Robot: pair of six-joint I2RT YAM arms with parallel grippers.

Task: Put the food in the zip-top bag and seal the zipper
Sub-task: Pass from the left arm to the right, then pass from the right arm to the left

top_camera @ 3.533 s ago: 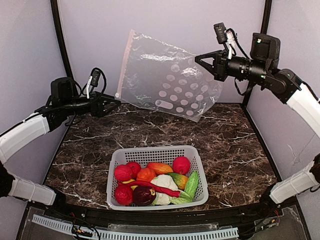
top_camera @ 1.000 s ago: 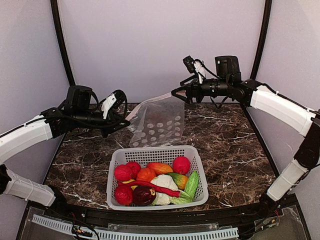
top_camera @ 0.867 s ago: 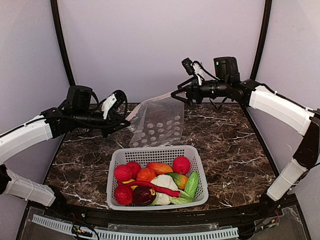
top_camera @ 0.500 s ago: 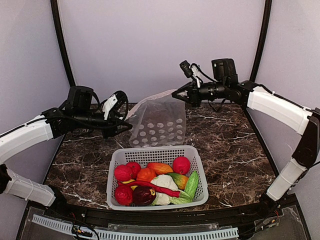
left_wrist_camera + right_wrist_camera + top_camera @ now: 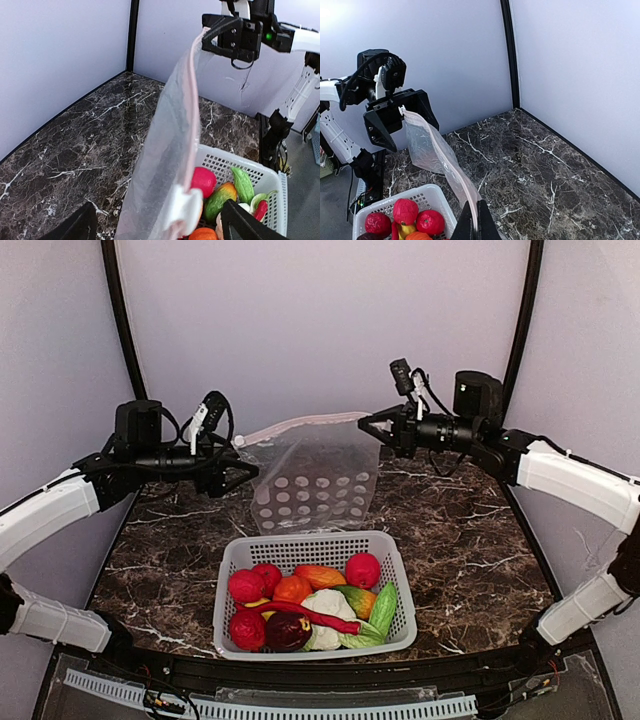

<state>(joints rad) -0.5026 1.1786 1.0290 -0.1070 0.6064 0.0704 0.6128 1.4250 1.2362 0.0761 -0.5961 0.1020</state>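
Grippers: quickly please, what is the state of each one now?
Left gripper: open, holding nothing.
Right gripper: closed, holding the zip-top bag by its top edge.

txt: none legible | labels/brands: none | nos./signs: none

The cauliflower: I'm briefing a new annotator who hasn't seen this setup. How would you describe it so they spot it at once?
Find the white slotted basket at the near middle of the dark marble table. In the middle of its pile, under a long red chili, sits the cauliflower: the only white, bumpy piece among red, orange and green ones.
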